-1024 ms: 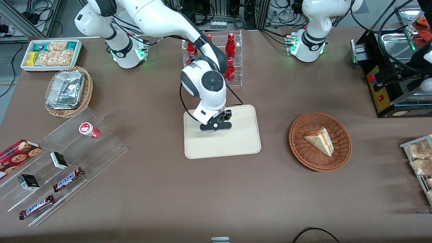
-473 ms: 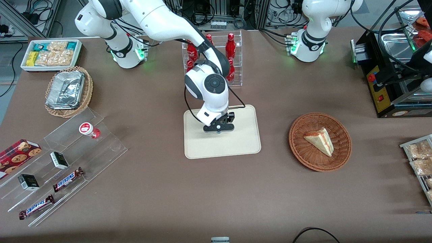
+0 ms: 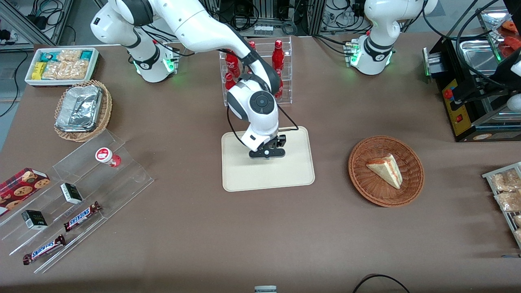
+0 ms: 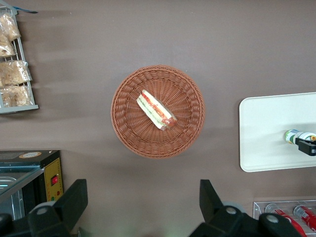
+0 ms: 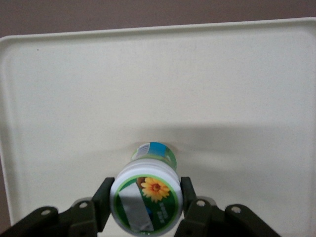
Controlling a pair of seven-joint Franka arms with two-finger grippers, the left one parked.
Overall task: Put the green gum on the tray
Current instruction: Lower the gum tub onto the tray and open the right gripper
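The green gum (image 5: 146, 197), a white bottle with a green-rimmed flower lid, is held at the lid between the two fingers of my right gripper (image 5: 146, 192), which is shut on it. Bottle and gripper (image 3: 266, 154) hang low over the cream tray (image 3: 293, 175), above the part of the tray farther from the front camera. In the front view the hand hides the bottle. The parked arm's wrist view shows the green gum (image 4: 292, 136) poking out from the gripper (image 4: 308, 146) over the tray (image 4: 266, 123). I cannot tell whether its base touches the tray (image 5: 222, 74).
A clear rack of red cola bottles (image 3: 281, 61) stands just past the tray, close to my arm. A wicker basket with a sandwich (image 3: 386, 171) lies toward the parked arm's end. A red-lidded bottle (image 3: 106, 156) sits on the acrylic snack stand (image 3: 130, 175) toward the working arm's end.
My gripper has carried the green gum a little across the tray toward the parked arm's end, still shut on it.
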